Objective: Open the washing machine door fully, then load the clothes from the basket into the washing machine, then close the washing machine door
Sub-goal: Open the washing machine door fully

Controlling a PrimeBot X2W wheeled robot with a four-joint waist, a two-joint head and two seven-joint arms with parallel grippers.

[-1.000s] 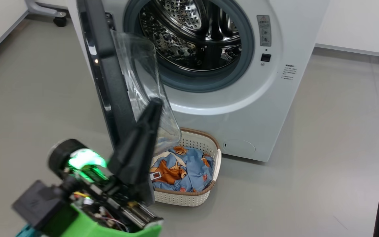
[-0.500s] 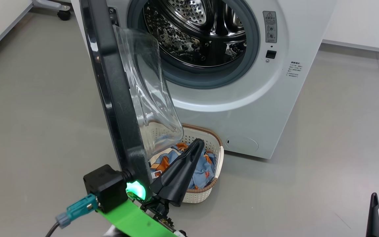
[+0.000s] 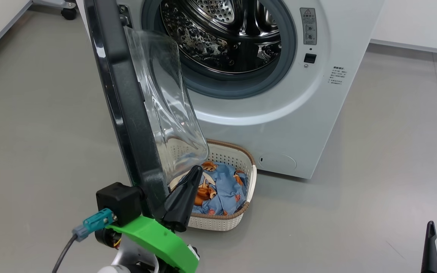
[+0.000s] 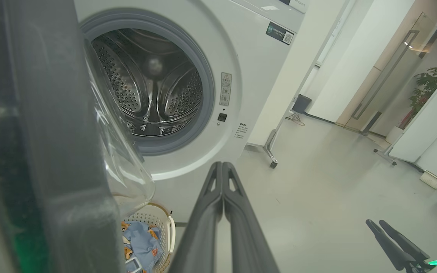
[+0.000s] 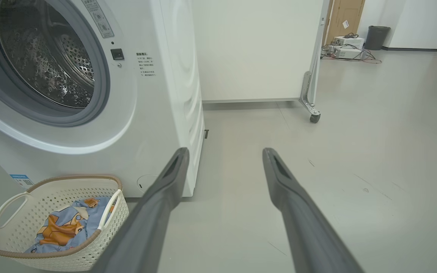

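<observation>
The washing machine stands with its steel drum exposed. The washing machine door hangs open, edge-on to the head view, its glass bowl facing the drum. Below it sits the basket holding the blue and orange clothes. My left gripper is shut on nothing, its tip close to the door's lower inner edge and in front of the basket. In the left wrist view the shut fingers point past the door toward the machine. My right gripper is open over bare floor, right of the basket.
Grey floor spreads to the right of the machine. A white partition on castors stands behind it. Further off are a dark bin and a potted plant.
My left gripper has dropped from the glass bowl's height to the door's lower edge by the basket, staying shut. The head camera has shifted a little. The right gripper has stayed open.
</observation>
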